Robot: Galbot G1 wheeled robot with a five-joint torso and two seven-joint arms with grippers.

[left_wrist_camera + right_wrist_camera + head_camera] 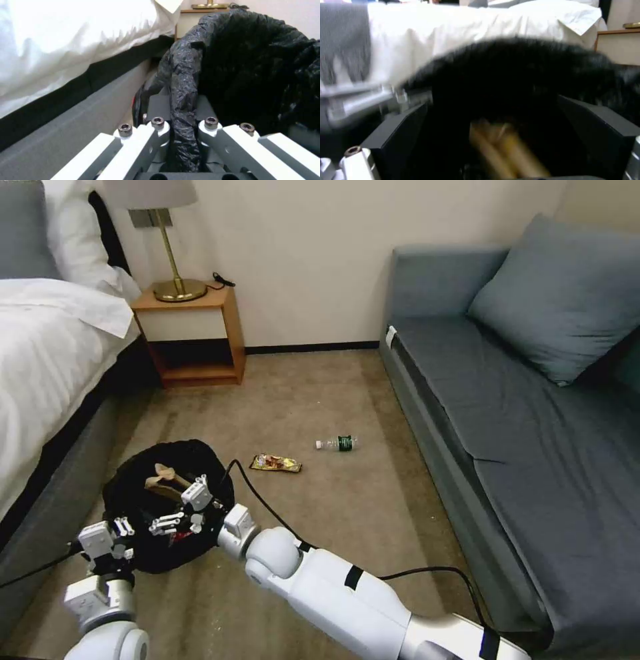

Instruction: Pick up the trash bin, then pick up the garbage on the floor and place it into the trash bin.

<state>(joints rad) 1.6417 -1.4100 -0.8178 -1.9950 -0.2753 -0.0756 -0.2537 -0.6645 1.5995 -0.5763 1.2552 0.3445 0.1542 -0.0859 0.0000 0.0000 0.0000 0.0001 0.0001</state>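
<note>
Currently the trash bin's [167,500] bag rim is pinched between the closed fingers of the left gripper [181,125], beside the bed [47,353]. The right gripper [180,510] is positioned over the bin mouth with jaws spread wide and nothing held. Brown paper [163,477] is seen inside the bin. A yellow-brown snack wrapper [275,463] and a small bottle [338,443] are left lying apart on the carpet [333,513], between bin and sofa [520,400].

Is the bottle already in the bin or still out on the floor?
Out. The bottle lies on its side on the carpet, apart from the bin.
</note>
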